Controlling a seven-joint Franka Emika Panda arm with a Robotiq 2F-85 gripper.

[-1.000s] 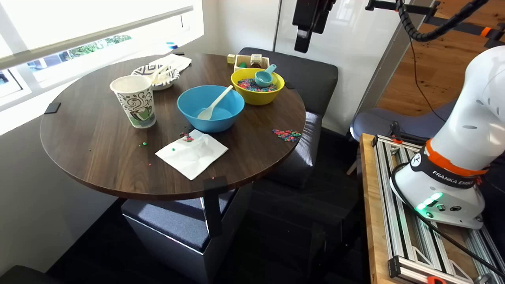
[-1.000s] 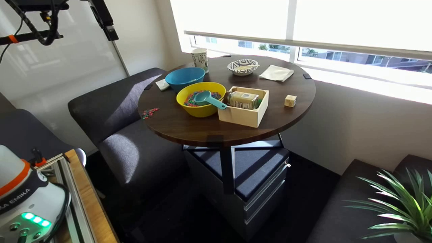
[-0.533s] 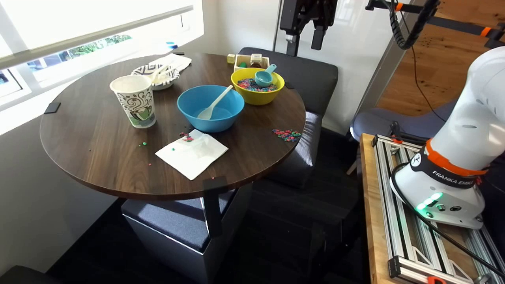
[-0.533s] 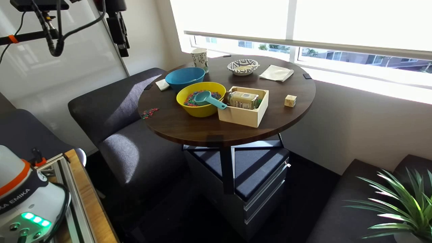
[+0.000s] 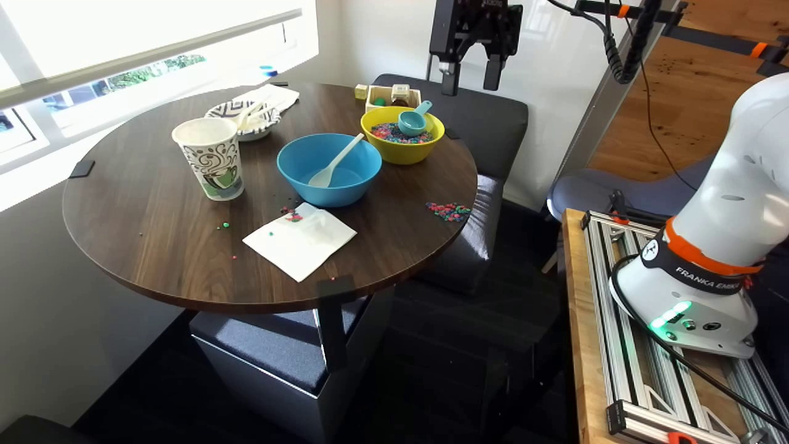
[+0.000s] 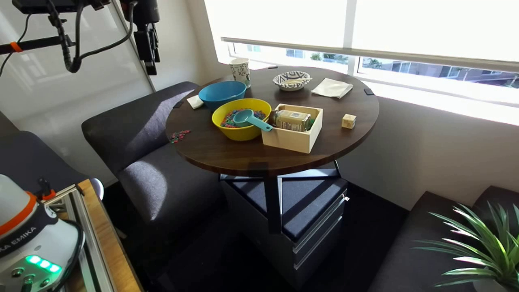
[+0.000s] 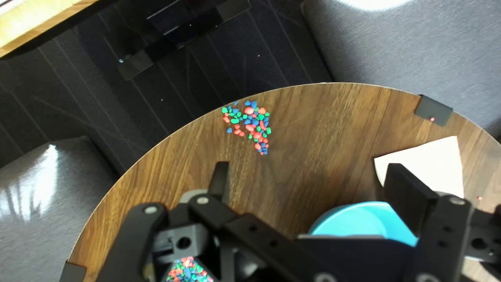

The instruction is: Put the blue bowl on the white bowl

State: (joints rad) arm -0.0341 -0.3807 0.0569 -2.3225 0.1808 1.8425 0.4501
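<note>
In an exterior view we see the patterned paper cup [image 5: 212,160] masking a small part of the white bowl [image 5: 257,133], whose pale contents we cannot make out. In an exterior view the yellow bowl [image 6: 241,134] overlaps the blue bowl [image 6: 217,90]; whether the two touch, we cannot tell. In the wrist view the end effector [image 7: 308,176] leaves us only a slice of the blue bowl at 4 o'clock, and pebble-like pieces [image 7: 188,270] show through a gap in its body at 7 o'clock.

The robot arm [image 5: 733,209] rises from its base [image 5: 690,308] between 3 and 4 o'clock in an exterior view and is cut off at the 3 o'clock edge; its far end hangs in at 1 o'clock. The fingers [image 7: 220,176] stand wide apart, released, with the wood of the worktop [image 7: 325,129] showing between them. In both exterior views we find the end effector higher than the worktop, pointing towards 6 o'clock.

The blue bowl stands upright on the worktop, a white spoon [image 5: 339,160] leaning in it. In an exterior view it lies well apart from the end effector, at 8 o'clock, with a white napkin [image 5: 301,246] just beside it at 7 o'clock and the white bowl at 10 o'clock. In an exterior view the wooden box [image 6: 284,140] stands at 4 o'clock from the blue bowl, itself at 4 o'clock from the end effector.
</note>
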